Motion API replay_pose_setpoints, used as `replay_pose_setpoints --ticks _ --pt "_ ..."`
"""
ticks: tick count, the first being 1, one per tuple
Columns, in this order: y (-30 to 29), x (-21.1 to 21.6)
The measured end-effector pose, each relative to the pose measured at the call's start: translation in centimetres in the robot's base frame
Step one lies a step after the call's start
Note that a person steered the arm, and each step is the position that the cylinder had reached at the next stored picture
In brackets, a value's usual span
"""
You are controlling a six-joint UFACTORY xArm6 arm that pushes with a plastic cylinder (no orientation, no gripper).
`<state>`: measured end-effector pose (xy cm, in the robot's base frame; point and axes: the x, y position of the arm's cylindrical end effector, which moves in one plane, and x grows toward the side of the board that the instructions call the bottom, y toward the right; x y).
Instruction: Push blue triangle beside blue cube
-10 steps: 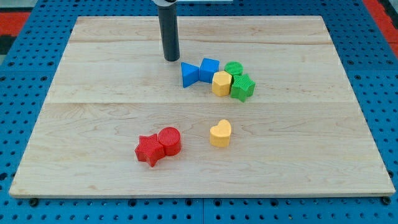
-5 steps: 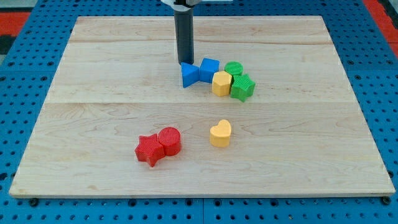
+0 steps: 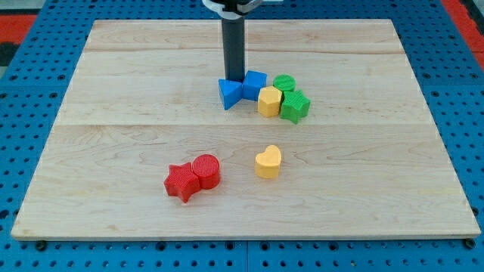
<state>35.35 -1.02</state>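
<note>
While the blue triangle [image 3: 230, 93] sits in the upper middle of the wooden board [image 3: 113, 151], my tip [image 3: 234, 81] stands at its far edge, touching or very nearly touching the block from the view's top. The rod is a plain push tool with nothing to open or close, and it holds nothing. Directly to the triangle's right in the frame is the blue cube [image 3: 255, 82], so close that the 2 blue blocks appear to touch at a corner.

Just right of the cube, a yellow hexagonal block [image 3: 269, 100], a green cylinder [image 3: 284, 82] and a green star-like block [image 3: 295, 106] form 1 tight cluster. A yellow heart [image 3: 268, 162] lies alone below them, near the centre of the frame, and a red star [image 3: 181, 182] and red cylinder [image 3: 206, 171] sit together at the lower left.

By the look of it, the task is in its closing step: the triangle is already beside the cube. The next move calls for no more than a short, gentle nudge toward the view's right to settle it flush, taking care not to slide it downward past the cube or disturb the yellow and green cluster.
</note>
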Motion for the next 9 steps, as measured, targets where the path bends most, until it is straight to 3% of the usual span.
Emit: replay_pose_setpoints --ticks 9 --pt "0.4 1.1"
